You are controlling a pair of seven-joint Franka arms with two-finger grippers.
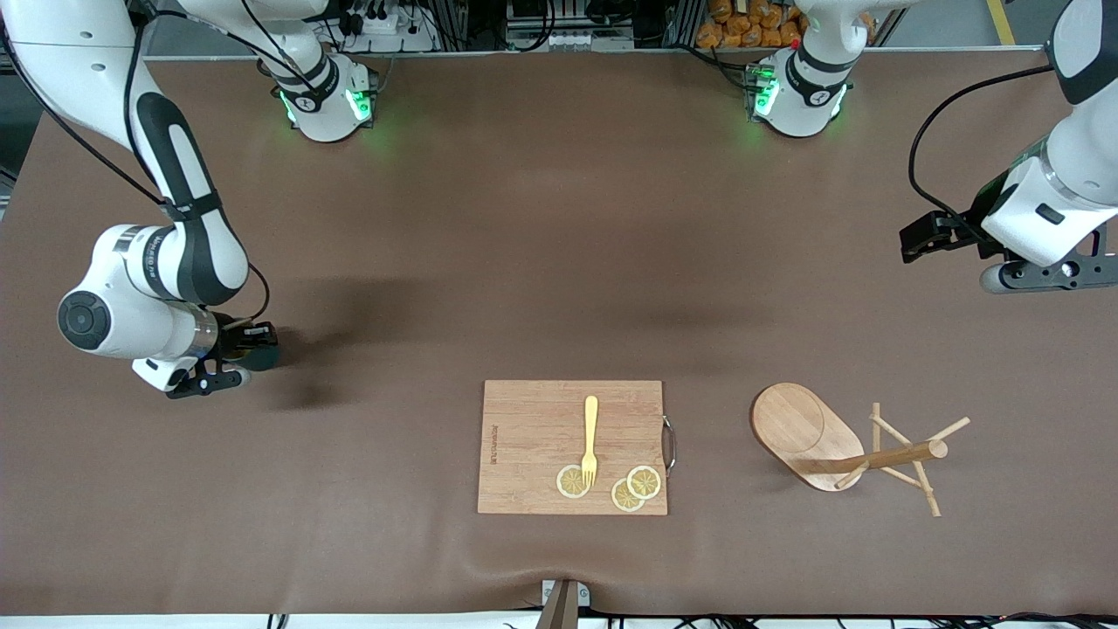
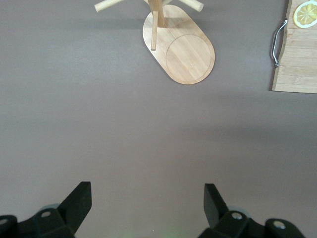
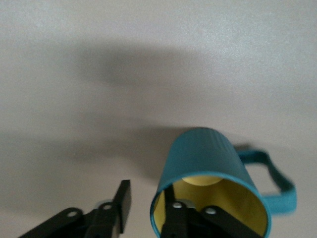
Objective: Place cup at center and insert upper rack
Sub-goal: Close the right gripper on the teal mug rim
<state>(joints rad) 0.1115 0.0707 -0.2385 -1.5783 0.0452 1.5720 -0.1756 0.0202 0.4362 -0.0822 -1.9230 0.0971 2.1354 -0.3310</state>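
Right gripper (image 1: 229, 356): set low at the right arm's end of the table, with one finger (image 3: 174, 218) placed inside the cup (image 3: 210, 186) and the other finger outside its wall; the jaws are seen narrowed about the rim, though a firm grip cannot be confirmed.
Cup: dark teal with a ribbed wall, a yellow inside and a loop handle; mostly hidden by the gripper in the front view, where only a dark edge is shown (image 1: 262, 356); whether it is resting on the table or lifted cannot be told.
Center (image 1: 559, 288): a plain stretch of brown covering, well apart from the cup.
Cutting board (image 1: 533, 445): laid nearer to the front camera than the center; a yellow fork (image 1: 590, 437) and three lemon slices (image 1: 636, 487) are carried on it, and a metal handle (image 1: 669, 444) is fixed at the edge toward the left arm's end.
Upper rack (image 1: 803, 428): standing upright beside the board, toward the left arm's end, the oval base flat on the table and the pole with its pegs (image 1: 908, 454) rising from it.
Left gripper (image 2: 147, 203): held up over bare table at the left arm's end, waiting, jaws spread wide and nothing between them; the rack base (image 2: 185, 54) is seen well apart from it.
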